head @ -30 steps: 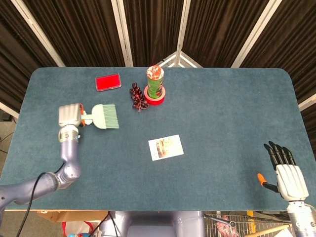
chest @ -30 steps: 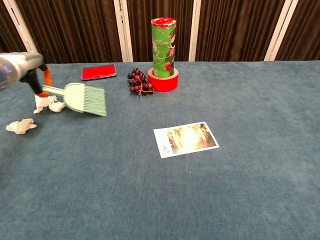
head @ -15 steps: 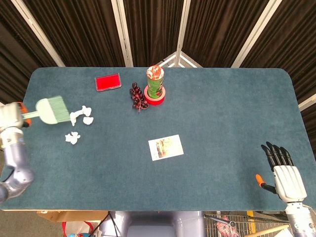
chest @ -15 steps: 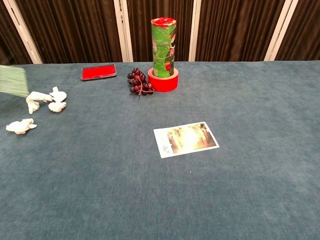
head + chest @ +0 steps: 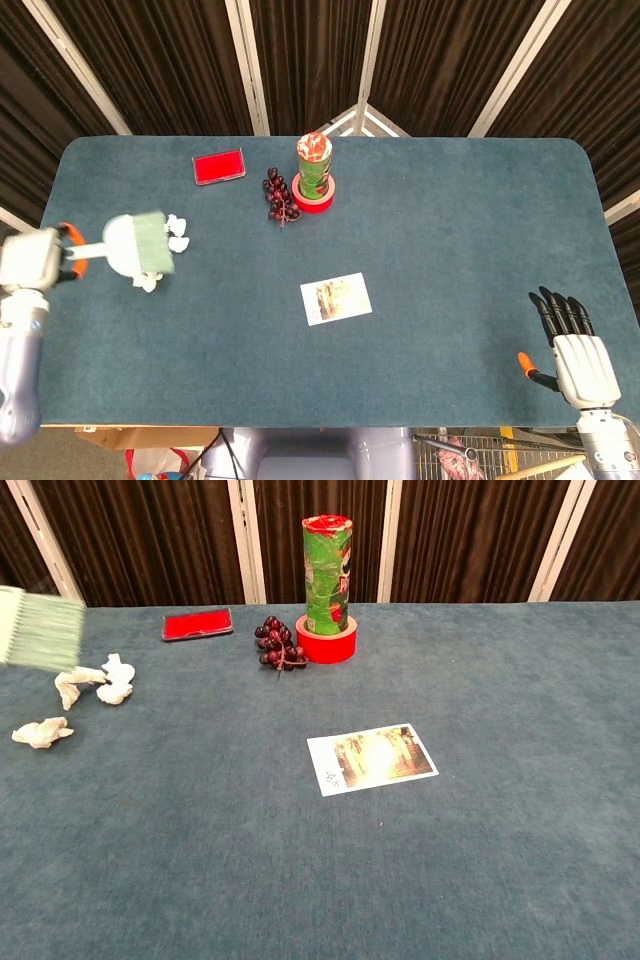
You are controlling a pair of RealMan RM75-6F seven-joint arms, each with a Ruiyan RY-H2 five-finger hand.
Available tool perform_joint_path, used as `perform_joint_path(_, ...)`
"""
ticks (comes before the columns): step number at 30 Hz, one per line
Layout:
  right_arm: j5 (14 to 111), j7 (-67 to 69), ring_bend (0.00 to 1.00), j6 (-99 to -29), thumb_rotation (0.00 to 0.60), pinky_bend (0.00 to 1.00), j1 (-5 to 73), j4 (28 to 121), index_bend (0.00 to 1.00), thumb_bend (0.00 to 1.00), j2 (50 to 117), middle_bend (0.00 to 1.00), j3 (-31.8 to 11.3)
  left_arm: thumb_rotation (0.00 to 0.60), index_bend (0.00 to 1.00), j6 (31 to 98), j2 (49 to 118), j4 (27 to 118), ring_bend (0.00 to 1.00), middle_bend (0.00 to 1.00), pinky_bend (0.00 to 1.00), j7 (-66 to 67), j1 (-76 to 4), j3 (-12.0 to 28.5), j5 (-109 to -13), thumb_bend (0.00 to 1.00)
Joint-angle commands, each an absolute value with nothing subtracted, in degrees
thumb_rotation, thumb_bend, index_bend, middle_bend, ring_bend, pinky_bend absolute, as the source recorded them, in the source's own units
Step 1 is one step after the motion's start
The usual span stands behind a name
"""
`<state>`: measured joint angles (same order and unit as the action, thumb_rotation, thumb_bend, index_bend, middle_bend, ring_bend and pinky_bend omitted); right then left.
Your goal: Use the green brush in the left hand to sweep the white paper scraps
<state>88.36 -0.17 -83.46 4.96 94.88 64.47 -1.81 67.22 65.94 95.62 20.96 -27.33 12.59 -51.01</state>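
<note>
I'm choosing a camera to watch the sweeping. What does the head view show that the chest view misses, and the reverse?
Only the head view shows the left hand holding the green brush by its handle, and the open right hand. Only the chest view shows all the white paper scraps uncovered, including a separate one. Both show the brush head, grapes, canister, red case and photo card.

The tabletop [image 5: 450, 220] is dark teal felt. Pale green brush [image 5: 135, 245], white paper scraps [image 5: 95, 680], a flat red case [image 5: 218, 166], dark purple grapes [image 5: 280, 197], a green patterned can [image 5: 314, 165] on a red tape roll [image 5: 314, 196], a white-bordered photo [image 5: 335, 298]. The right hand [image 5: 575, 350] is white with black fingers.
</note>
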Motion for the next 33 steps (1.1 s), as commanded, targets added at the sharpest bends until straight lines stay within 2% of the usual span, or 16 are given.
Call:
perform_joint_path(1, 88.57, -0.27, 0.00, -83.59, 0.600, 0.00, 4.94, 94.72, 0.00, 0.32, 64.59, 0.00, -1.75, 0.600, 0.75, 69.07, 66.24, 103.16, 1.00, 1.00, 1.00, 19.40, -24.20, 6.72, -59.45, 0.69)
perform_joint_path(8, 88.33, -0.27, 0.00, -83.87, 0.600, 0.00, 4.75, 94.83, 0.00, 0.32, 64.58, 0.00, -1.83, 0.600, 0.68, 69.51, 71.27, 106.09, 1.00, 1.00, 1.00, 23.97, -23.76, 2.71, -63.30, 0.55)
perform_joint_path(10, 88.24, -0.13, 0.00, -83.98, 0.600, 0.00, 4.70, 94.86, 0.00, 0.32, 64.47, 0.00, -1.90, 0.600, 0.61, 69.67, 73.09, 106.16, 1.00, 1.00, 1.00, 25.09, -23.61, 1.98, -63.49, 0.46)
perform_joint_path(12, 88.20, -0.01, 0.00, -83.98, 0.600, 0.00, 4.65, 94.80, 0.00, 0.32, 64.41, 0.00, -1.87, 0.600, 0.48, 69.95, 74.27, 105.97, 1.00, 1.00, 1.00, 26.25, -23.39, 1.38, -63.46, 0.24)
perform_joint_path(14, 88.23, 0.13, 0.00, -83.98, 0.600, 0.00, 4.60, 94.69, 0.00, 0.32, 64.45, 0.00, -1.81, 0.600, 0.38, 70.17, 74.64, 105.90, 1.00, 1.00, 1.00, 26.97, -23.18, 1.00, -63.36, 0.08)
perform_joint_path(16, 88.25, 0.13, 0.00, -83.95, 0.600, 0.00, 4.59, 94.65, 0.00, 0.32, 64.47, 0.00, -1.77, 0.600, 0.31, 70.80, 74.27, 106.10, 1.00, 1.00, 1.00, 27.22, -22.71, 0.69, -63.49, 0.02)
perform_joint_path(19, 88.25, 0.16, 0.00, -83.77, 0.600, 0.00, 4.67, 94.76, 0.00, 0.32, 64.21, 0.00, -1.77, 0.600, 0.24, 72.07, 72.81, 106.50, 0.97, 0.99, 1.00, 25.75, -21.67, 0.47, -64.58, 0.00)
perform_joint_path(21, 88.23, 0.07, 0.00, -83.49, 0.600, 0.00, 4.76, 94.90, 0.00, 0.32, 63.92, 0.00, -1.70, 0.600, 0.22, 73.06, 71.27, 107.07, 0.91, 0.92, 0.98, 23.85, -20.72, 0.19, -65.98, 0.00)
perform_joint_path(22, 88.23, -0.07, 0.00, -83.31, 0.600, 0.00, 4.80, 94.89, 0.00, 0.32, 63.97, 0.00, -1.62, 0.600, 0.19, 74.32, 70.33, 107.38, 0.85, 0.84, 0.94, 22.64, -19.98, 0.19, -67.22, 0.00)
perform_joint_path(24, 88.16, -0.21, 0.00, -83.40, 0.600, 0.00, 4.77, 94.78, 0.00, 0.32, 64.10, 0.00, -1.68, 0.600, 0.07, 77.54, 68.85, 107.67, 0.63, 0.55, 0.73, 20.02, -18.38, 0.05, -70.89, 0.00)
perform_joint_path(26, 88.18, -0.36, 0.00, -83.53, 0.600, 0.00, 4.72, 94.63, 0.00, 0.32, 64.22, 0.00, -1.69, 0.600, 0.00, 80.39, 67.55, 107.77, 0.43, 0.33, 0.54, 17.64, -16.79, -0.58, -74.46, 0.00)
perform_joint_path(27, 88.22, -0.43, 0.00, -83.62, 0.600, 0.00, 4.72, 94.54, 0.00, 0.32, 64.28, 0.00, -1.74, 0.600, 0.00, 81.84, 66.91, 107.67, 0.34, 0.23, 0.48, 16.41, -15.96, -1.01, -76.37, 0.00)
perform_joint_path(30, 88.55, -1.03, 0.00, -83.80, 0.600, 0.00, 4.78, 94.27, 0.00, 0.32, 64.48, 0.00, -1.76, 0.600, 0.00, 87.92, 65.16, 105.06, 0.17, 0.05, 0.39, 12.32, -12.52, -2.98, -83.67, 0.00)
perform_joint_path(31, 88.61, -1.14, 0.00, -83.84, 0.600, 0.00, 4.78, 94.22, 0.00, 0.32, 64.52, 0.00, -1.74, 0.600, 0.00, 89.24, 64.88, 103.92, 0.12, 0.02, 0.35, 11.80, -11.70, -3.55, -85.16, 0.00)
perform_joint_path(33, 88.77, -1.35, 0.00, -83.98, 0.600, 0.00, 4.77, 94.15, 0.00, 0.32, 64.56, 0.00, -1.74, 0.600, 0.00, 91.36, 64.65, 101.58, 0.02, 0.00, 0.20, 10.83, -10.29, -4.49, -87.57, 0.00)
